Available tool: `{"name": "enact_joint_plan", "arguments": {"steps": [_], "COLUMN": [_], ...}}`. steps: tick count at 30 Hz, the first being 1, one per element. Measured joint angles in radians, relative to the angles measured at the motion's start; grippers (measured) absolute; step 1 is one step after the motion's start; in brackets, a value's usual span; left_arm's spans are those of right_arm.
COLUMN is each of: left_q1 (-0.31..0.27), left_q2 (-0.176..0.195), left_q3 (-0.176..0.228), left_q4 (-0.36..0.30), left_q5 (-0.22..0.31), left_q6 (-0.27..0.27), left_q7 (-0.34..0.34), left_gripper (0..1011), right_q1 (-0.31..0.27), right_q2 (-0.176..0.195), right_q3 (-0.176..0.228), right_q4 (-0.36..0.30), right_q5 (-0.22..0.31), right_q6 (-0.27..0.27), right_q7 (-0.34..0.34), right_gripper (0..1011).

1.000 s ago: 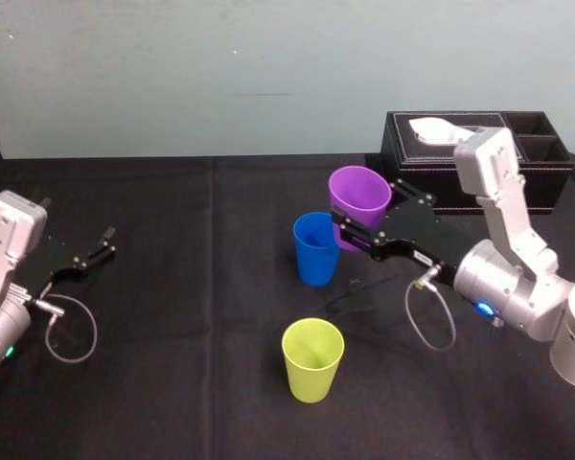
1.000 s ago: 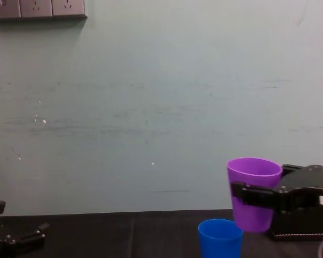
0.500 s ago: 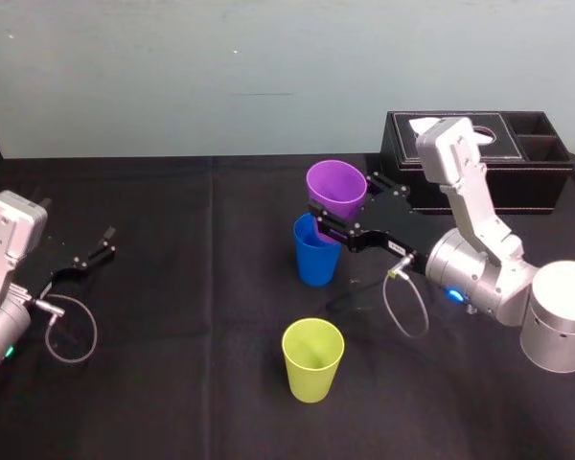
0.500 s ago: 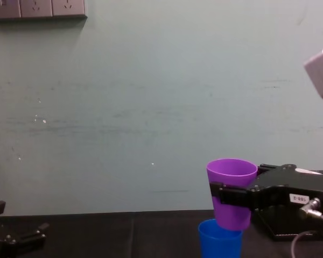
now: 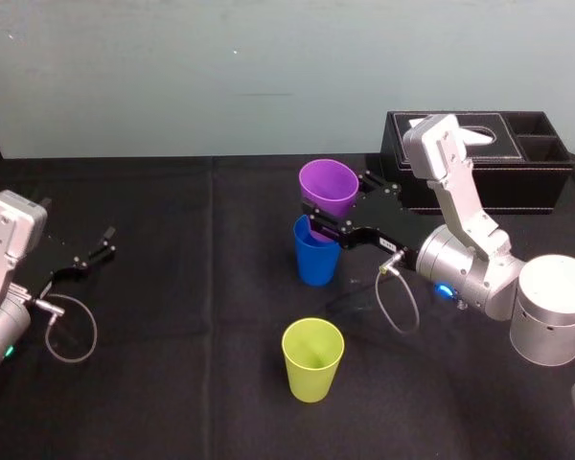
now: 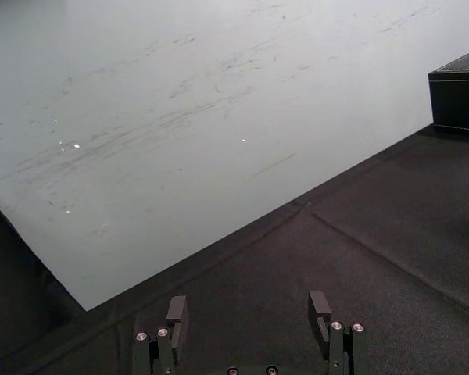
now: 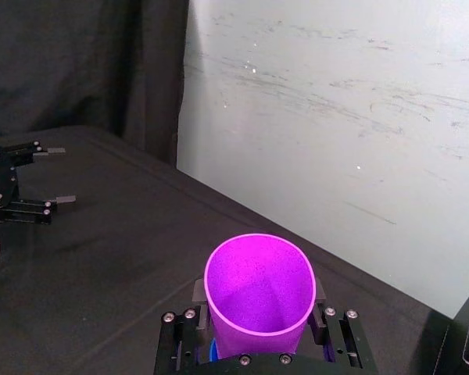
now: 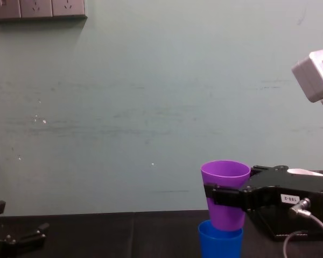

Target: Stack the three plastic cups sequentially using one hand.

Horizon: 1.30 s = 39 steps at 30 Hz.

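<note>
My right gripper [image 5: 337, 203] is shut on the purple cup [image 5: 324, 182], one finger on each side of its wall [image 7: 258, 273]. The purple cup [image 8: 225, 172] hangs upright straight over the blue cup [image 5: 316, 259], and its base dips just inside the blue rim [image 8: 219, 239]. The yellow-green cup [image 5: 312, 359] stands alone on the black cloth, nearer to me. My left gripper [image 5: 105, 244] rests open at the far left of the table with nothing between its fingers [image 6: 319, 305].
A black tissue box [image 5: 479, 158] sits at the back right, behind my right arm. A thin cable [image 5: 395, 302] loops from the right wrist. Black cloth covers the table, and a pale wall stands behind it.
My right gripper has carried the purple cup to the left and down, from beside the blue cup to right over it. The left arm has not moved.
</note>
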Motion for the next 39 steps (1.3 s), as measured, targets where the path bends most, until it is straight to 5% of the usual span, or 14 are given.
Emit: {"name": "enact_joint_plan", "arguments": {"steps": [39], "left_q1": [0.000], "left_q2": [0.000], "left_q3": [0.000], "left_q4": [0.000], "left_q5": [0.000], "left_q6": [0.000], "left_q7": [0.000], "left_gripper": [1010], "right_q1": [0.041], "right_q2": [-0.033], "right_q3": [-0.012], "right_q4": [0.089], "right_q5": [-0.004], "right_q6": [-0.016], "right_q7": [0.016], "right_gripper": [729]}}
